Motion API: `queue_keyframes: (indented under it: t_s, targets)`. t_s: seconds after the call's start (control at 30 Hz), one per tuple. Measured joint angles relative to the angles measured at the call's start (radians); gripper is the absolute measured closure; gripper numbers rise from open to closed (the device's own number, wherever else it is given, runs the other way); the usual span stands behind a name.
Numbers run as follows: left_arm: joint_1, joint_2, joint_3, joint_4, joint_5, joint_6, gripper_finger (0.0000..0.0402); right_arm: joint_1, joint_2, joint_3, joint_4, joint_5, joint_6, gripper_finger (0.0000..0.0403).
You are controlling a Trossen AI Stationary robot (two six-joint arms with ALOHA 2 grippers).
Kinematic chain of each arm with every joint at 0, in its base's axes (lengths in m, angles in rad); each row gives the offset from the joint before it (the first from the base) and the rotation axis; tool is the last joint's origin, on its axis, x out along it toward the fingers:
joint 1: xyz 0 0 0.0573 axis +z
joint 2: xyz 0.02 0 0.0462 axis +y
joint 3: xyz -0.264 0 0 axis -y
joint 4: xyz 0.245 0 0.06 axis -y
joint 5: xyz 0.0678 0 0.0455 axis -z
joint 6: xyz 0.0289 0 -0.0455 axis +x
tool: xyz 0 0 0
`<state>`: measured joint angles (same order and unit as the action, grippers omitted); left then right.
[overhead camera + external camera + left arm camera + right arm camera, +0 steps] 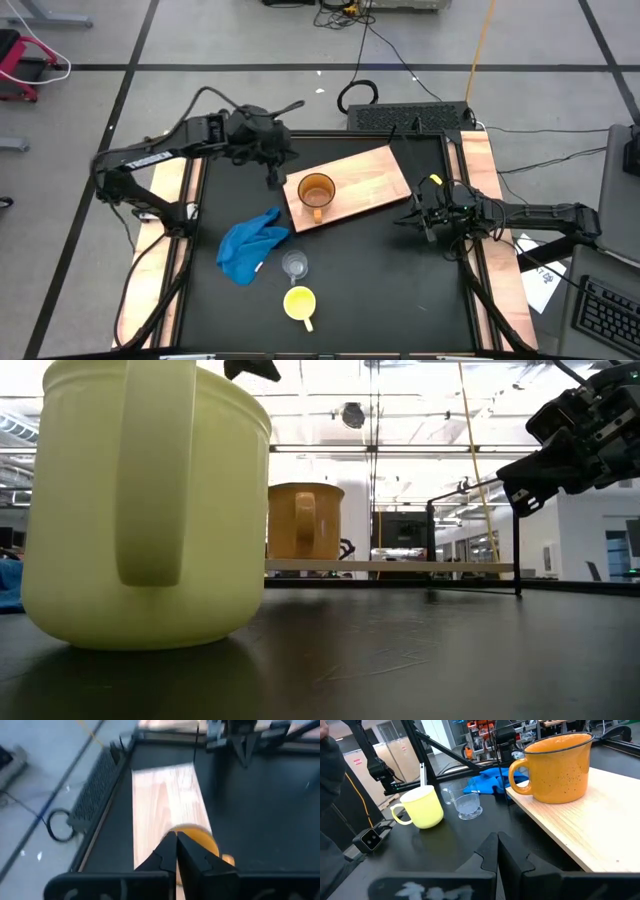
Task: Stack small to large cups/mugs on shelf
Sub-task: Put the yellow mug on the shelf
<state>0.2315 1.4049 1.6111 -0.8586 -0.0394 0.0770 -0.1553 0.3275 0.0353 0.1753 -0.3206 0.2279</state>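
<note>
The large orange-brown mug (pixel 316 191) stands upright on the light-wood shelf (pixel 365 175), near the shelf's left end, its handle toward the table's near edge. The small clear cup (pixel 294 265) and the yellow mug (pixel 300 303) stand on the black tabletop nearer the front. My left gripper (pixel 274 178) hangs shut and empty above the table, just left of the shelf; in the left wrist view its fingertips (pixel 176 845) meet above the mug (pixel 200 837). My right gripper (pixel 402 220) waits shut by the shelf's right end, holding nothing.
A crumpled blue cloth (pixel 250 245) lies on the tabletop left of the clear cup. A keyboard (pixel 410 117) sits beyond the table's right edge. Bare black tabletop lies right of the yellow mug and in front of the shelf.
</note>
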Motion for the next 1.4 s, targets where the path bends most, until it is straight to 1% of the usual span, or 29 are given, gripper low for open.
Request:
queue_keyframes:
  t_s: [0.07,0.17,0.27,0.37,0.57,0.6,0.67,0.73,0.77,0.93,1.1,1.27,1.4]
  targets:
    - [-0.011,-0.037,-0.043,0.029,-0.01,0.009,0.0396,0.0,0.0,0.0,0.0,0.0,-0.001,0.0403]
    - [-0.029,-0.111,-0.165,0.187,-0.01,-0.001,0.0399,0.0,0.0,0.0,-0.003,0.0,-0.003,0.0403]
    - [-0.037,-0.207,-0.327,0.323,-0.011,-0.003,0.04,0.0,0.0,0.0,-0.004,0.0,-0.008,0.0403]
    - [-0.047,-0.322,-0.516,0.487,-0.013,-0.032,0.04,0.0,0.0,0.0,-0.006,0.0,-0.008,0.0403]
    - [-0.104,-0.514,-0.864,0.775,-0.006,-0.088,0.0401,0.0,0.0,0.0,-0.006,0.0,-0.008,0.0403]
    - [-0.115,-0.539,-0.918,0.836,0.002,-0.095,0.0401,0.0,0.0,0.0,-0.006,0.0,-0.008,0.0403]
    - [-0.134,-0.584,-1.024,0.99,0.054,-0.131,0.0401,0.0,0.0,0.0,-0.007,0.0,-0.008,0.0403]
    - [-0.154,-0.616,-1.112,1.122,0.103,-0.165,0.0401,0.0,0.0,0.0,-0.006,0.0,-0.012,0.0403]
    - [-0.165,-0.632,-1.151,1.172,0.11,-0.169,0.0401,0.0,0.0,0.0,-0.007,0.0,-0.019,0.0403]
    - [-0.2,-0.688,-1.308,1.266,0.082,-0.165,0.0401,0.0,0.0,0.0,-0.006,0.001,-0.037,0.0403]
    - [-0.213,-0.693,-1.432,1.389,0.064,-0.163,0.0401,0.0,0.0,0.0,-0.006,0.001,-0.041,0.0403]
    - [-0.213,-0.693,-1.526,1.519,0.03,-0.162,0.0401,0.0,0.0,0.0,-0.006,0.001,-0.073,0.0403]
    - [-0.213,-0.693,-1.574,1.568,0.03,-0.158,0.0401,0.0,0.0,0.0,-0.006,0.001,-0.093,0.0403]
